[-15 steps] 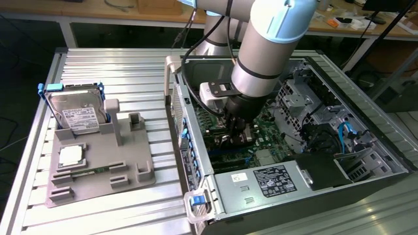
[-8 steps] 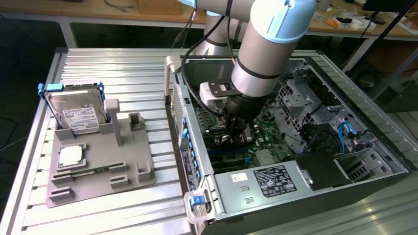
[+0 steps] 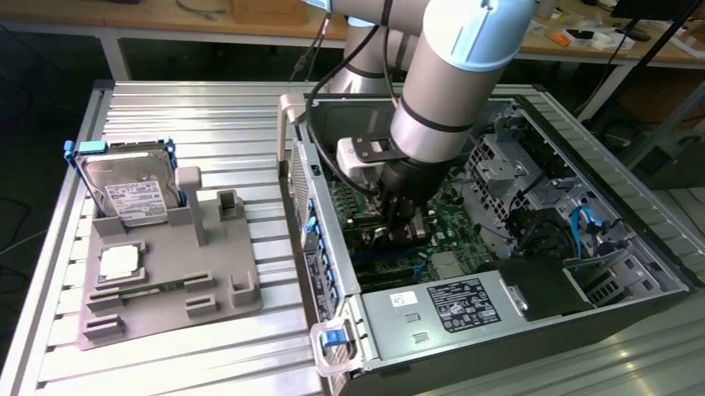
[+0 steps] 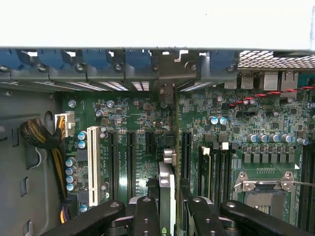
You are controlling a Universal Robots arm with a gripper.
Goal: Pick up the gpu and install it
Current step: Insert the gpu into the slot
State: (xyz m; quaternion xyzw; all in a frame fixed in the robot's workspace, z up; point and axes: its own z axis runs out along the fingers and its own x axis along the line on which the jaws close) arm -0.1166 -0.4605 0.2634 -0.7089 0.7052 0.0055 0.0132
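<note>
Inside the open computer case (image 3: 573, 338), at the centre of the exterior view, the robot arm's gripper (image 3: 399, 224) is clamped on the gpu (image 4: 166, 183), with the thin card held edge-on between its fingers (image 4: 146, 216). The card's long axis runs parallel to the black expansion slots (image 4: 131, 162) on the motherboard (image 4: 123, 118) close beneath it, and points toward the rear brackets (image 4: 167, 64).

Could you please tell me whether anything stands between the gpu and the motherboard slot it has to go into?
Nothing visible does. The thin dark gpu card, edge-on in the black gripper, faces the green motherboard, with no cable or part crossing between them.
</note>
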